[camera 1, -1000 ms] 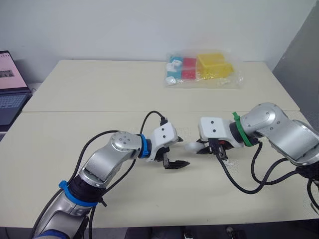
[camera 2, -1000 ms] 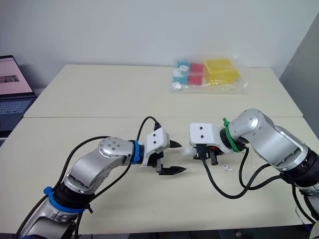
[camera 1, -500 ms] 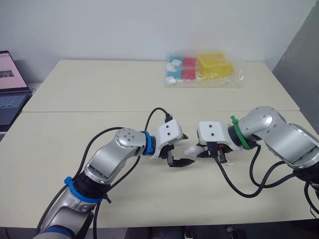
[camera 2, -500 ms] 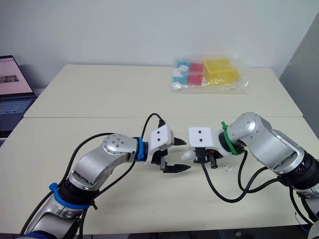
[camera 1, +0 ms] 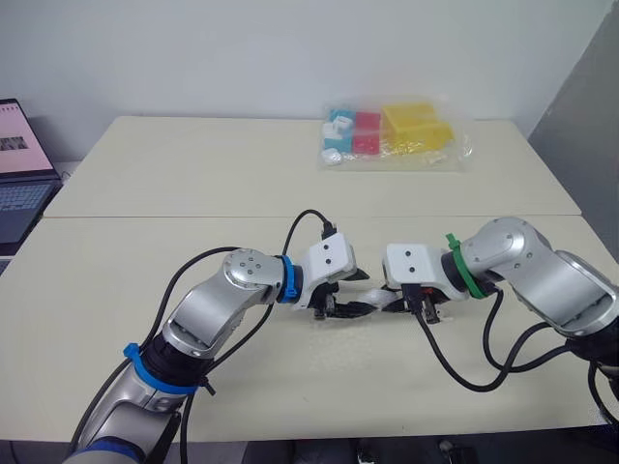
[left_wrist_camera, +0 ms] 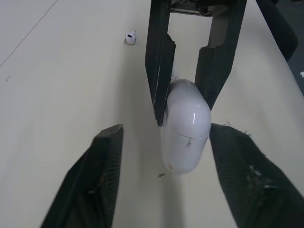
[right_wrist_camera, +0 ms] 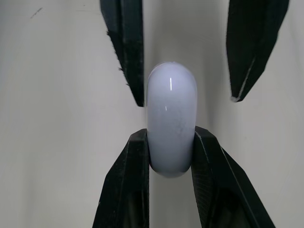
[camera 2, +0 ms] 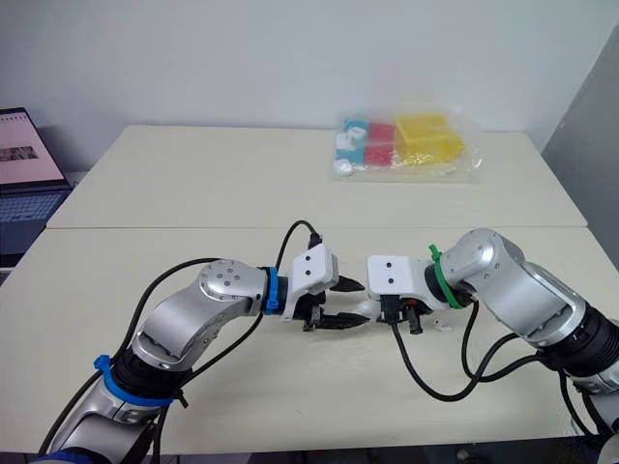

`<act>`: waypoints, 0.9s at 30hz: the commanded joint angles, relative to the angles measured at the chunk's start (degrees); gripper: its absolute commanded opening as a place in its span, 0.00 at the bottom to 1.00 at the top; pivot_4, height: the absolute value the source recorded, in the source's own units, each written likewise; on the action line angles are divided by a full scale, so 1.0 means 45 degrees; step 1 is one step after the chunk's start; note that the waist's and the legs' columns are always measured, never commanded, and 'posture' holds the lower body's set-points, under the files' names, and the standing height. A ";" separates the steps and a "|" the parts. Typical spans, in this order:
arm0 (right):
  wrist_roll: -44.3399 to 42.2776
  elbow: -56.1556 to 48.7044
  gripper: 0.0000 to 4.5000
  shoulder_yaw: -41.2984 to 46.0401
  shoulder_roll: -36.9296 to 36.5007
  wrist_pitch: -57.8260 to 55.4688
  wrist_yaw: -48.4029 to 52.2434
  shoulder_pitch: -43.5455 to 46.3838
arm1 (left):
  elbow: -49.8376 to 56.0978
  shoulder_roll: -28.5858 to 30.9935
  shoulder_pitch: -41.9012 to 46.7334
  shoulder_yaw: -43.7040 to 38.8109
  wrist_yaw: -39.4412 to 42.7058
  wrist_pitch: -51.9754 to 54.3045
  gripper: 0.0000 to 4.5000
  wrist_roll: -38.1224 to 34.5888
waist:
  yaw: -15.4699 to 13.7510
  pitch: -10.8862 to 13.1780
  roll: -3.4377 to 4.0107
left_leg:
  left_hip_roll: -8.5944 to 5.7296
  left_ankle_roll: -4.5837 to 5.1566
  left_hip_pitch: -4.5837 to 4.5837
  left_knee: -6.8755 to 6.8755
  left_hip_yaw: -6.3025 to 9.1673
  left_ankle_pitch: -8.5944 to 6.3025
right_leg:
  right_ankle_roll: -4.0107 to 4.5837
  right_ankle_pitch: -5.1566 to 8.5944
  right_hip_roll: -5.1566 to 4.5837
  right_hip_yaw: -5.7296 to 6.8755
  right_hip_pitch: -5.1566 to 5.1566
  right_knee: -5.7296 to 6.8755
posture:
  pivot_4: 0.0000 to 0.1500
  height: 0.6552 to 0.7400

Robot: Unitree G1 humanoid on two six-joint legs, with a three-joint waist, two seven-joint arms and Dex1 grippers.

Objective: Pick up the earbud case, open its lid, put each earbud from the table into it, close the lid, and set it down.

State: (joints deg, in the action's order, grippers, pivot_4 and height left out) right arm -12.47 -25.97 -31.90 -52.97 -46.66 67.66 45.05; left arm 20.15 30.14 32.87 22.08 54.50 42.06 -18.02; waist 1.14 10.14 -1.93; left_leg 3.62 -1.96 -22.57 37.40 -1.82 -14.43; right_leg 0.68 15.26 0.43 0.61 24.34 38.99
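Either side of the earbud case (left_wrist_camera: 186,128) I now have the left gripper (left_wrist_camera: 168,130), fingers spread wide and not touching it. They are still closing on the case. The right gripper (right_wrist_camera: 170,135) pinches the case's other end tight, low over the table (camera 1: 193,184). I count one case and one earbud (left_wrist_camera: 130,37) for certain, the earbud lying on the table near the case. Both forearms reach inward, roughly level, wrists facing each other across the case.
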 commanded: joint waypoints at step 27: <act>-0.0053 -0.0513 0.17 0.1148 0.0316 -0.0458 0.0363 0.0220 | -0.0019 -0.0260 -0.0185 -0.0455 -0.0220 -0.0086 0.75 -0.0302 | -0.0012 0.0000 0.0000 | 0.0000 0.0003 -0.0033 0.0109 0.0003 -0.0002 | -0.0016 -0.0010 0.0002 0.0013 -0.0016 0.0011 | 1.00 0.95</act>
State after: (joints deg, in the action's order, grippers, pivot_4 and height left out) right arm -12.70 -26.72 -28.78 -51.17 -49.61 69.64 45.90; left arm 19.49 29.57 31.87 21.92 53.88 42.04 -18.14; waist 1.09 10.14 -1.93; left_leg 3.63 -1.95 -22.72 37.89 -1.81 -14.44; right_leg 0.61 15.21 0.44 0.67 24.27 39.04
